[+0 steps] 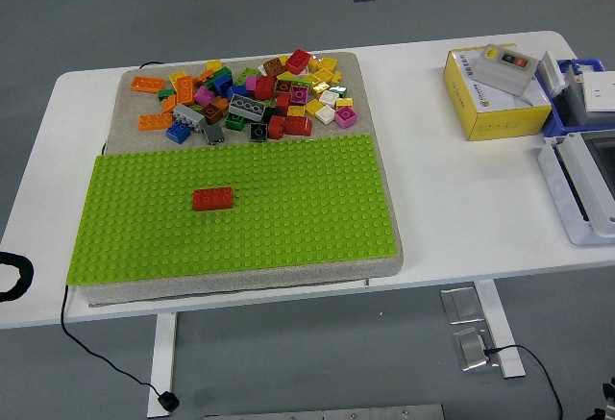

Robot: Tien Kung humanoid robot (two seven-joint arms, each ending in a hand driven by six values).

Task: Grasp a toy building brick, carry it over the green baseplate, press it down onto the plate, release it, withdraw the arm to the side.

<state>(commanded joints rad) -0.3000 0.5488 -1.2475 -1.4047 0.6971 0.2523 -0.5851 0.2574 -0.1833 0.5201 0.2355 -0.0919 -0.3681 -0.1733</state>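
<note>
No hand and no fingers show in the head view, so whether they are wide or closed cannot be told. One red brick (212, 199) sits flat on the green baseplate (288, 218), left of its middle. Behind the plate a pile of loose bricks (252, 98) lies on the grey mat (375, 103). A yellow box (490, 103) stands well apart, to the right.

A white worktop (461, 199) is standing on pale metal legs (163, 362) over a plain grey floor (192, 7). Soft, even light is falling across it, and a black cable (96, 358) is trailing down onto the floor
</note>
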